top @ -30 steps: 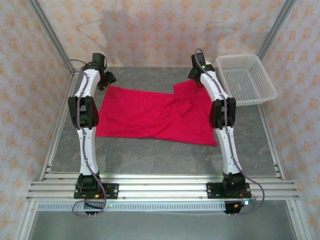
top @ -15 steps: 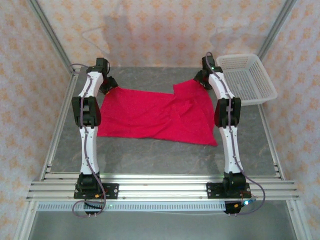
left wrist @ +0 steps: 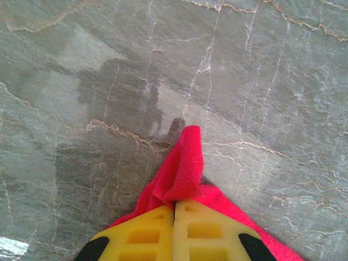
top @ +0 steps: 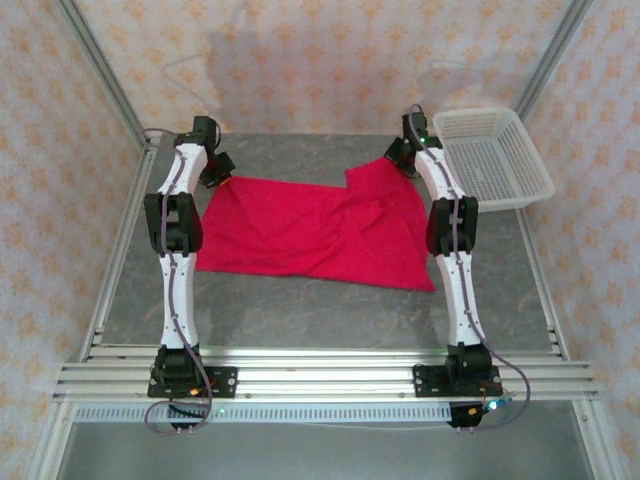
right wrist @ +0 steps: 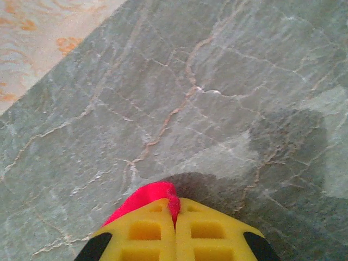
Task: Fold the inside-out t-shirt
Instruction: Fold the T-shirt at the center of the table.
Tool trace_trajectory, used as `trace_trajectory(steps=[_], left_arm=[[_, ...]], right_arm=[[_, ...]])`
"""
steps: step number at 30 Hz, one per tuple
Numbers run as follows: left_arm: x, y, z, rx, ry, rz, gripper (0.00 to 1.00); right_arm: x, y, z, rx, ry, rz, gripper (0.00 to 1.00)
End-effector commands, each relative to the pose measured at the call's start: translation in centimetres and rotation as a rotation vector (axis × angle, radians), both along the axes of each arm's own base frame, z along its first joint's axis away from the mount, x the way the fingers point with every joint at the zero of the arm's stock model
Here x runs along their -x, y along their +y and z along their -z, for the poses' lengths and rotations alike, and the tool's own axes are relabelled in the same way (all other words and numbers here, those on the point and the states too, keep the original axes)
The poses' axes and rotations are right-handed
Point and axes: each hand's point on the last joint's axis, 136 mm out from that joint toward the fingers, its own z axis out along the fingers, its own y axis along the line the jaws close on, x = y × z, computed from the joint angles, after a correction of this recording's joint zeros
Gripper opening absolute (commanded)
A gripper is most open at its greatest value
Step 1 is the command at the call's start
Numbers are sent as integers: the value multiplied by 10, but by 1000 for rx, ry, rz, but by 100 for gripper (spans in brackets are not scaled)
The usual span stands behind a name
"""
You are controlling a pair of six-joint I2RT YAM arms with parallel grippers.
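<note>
Up close, L pincer (left wrist: pixel 174 206) & R pincer (right wrist: pixel 175 211) clamp t-shirt (left wrist: pixel 185 157) corners.

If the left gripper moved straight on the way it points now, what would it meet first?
The left gripper, shut on a corner of the t-shirt, would probably press that red fold into the grey table ahead; depth is unclear.

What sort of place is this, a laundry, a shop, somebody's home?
Probably a robot test cell in a lab: two white arms bolted to an aluminium rail, a metal frame with patterned panels enclosing the table, and a red t-shirt laid out near a mesh basket.
</note>
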Motion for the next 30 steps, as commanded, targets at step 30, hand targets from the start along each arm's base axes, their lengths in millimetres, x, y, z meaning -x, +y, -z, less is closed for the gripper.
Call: trace_trajectory(steps=[30], left_arm=[[122,6,-102,-102,-58,-34,0]], right_arm=[[209,35,-158,59,-188,-261,0]])
